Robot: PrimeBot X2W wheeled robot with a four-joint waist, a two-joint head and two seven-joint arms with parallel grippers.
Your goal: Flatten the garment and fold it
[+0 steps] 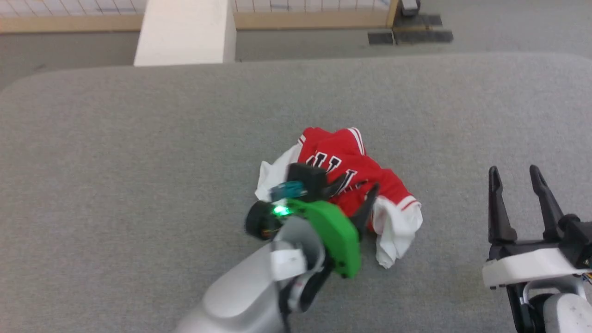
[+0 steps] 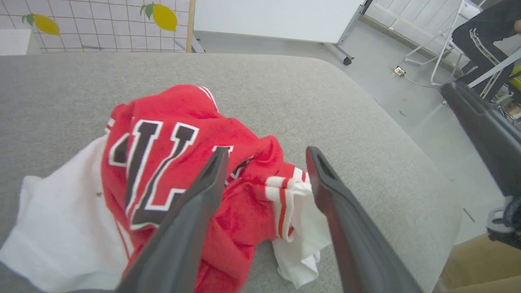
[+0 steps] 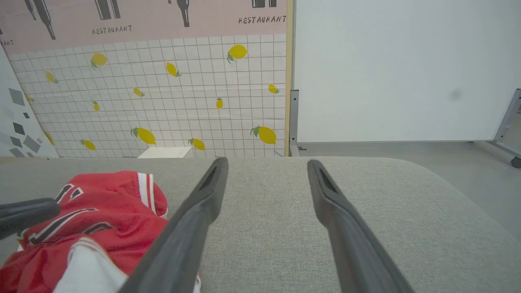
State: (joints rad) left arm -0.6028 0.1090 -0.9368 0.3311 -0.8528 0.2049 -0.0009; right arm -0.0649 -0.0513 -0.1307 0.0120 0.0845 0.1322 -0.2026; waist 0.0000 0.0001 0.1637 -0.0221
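Head view: crumpled red jersey [image 1: 351, 162] lies just beneath left pincer [image 1: 355, 187], spread wide, holding nothing.
Right pincer [image 1: 514, 169]: wide, empty, well apart to jersey's right.
Nearer arm: left.

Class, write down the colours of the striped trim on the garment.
The trim on the garment is red-and-white striped, clearest in the left wrist view.
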